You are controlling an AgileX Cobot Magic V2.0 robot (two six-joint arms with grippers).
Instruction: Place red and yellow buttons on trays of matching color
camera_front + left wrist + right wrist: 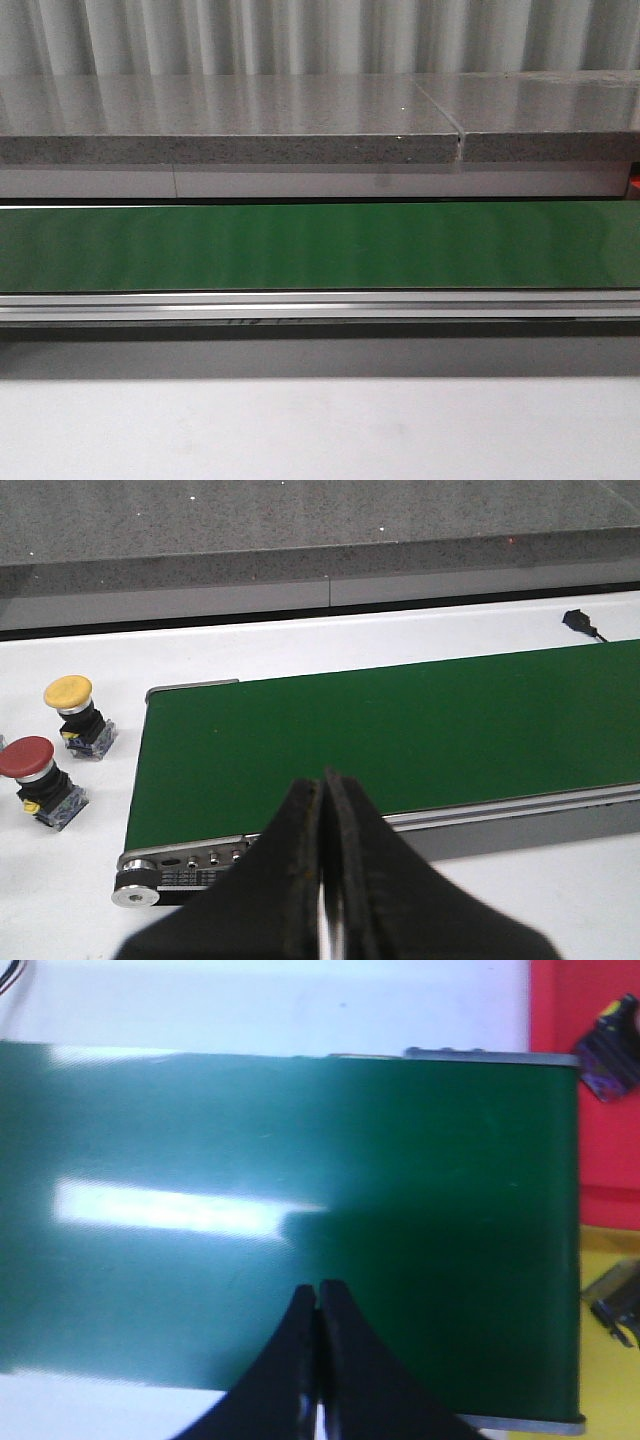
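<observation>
Clearly nearer the left gripper (322,880), closed and empty, the red-capped (27,760) and yellow-capped push buttons (68,693) stand off the green conveyor belt's (400,730) left end; the right gripper (317,1360) is closed too.

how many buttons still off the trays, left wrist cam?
2. The yellow button and the red button stand on the white table beside the end of the green belt, yellow farther back. More may sit outside this view.

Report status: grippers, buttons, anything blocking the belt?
Both grippers shut, left, right, empty. Red button and yellow button upright off belt end. Green belt bare.
</observation>
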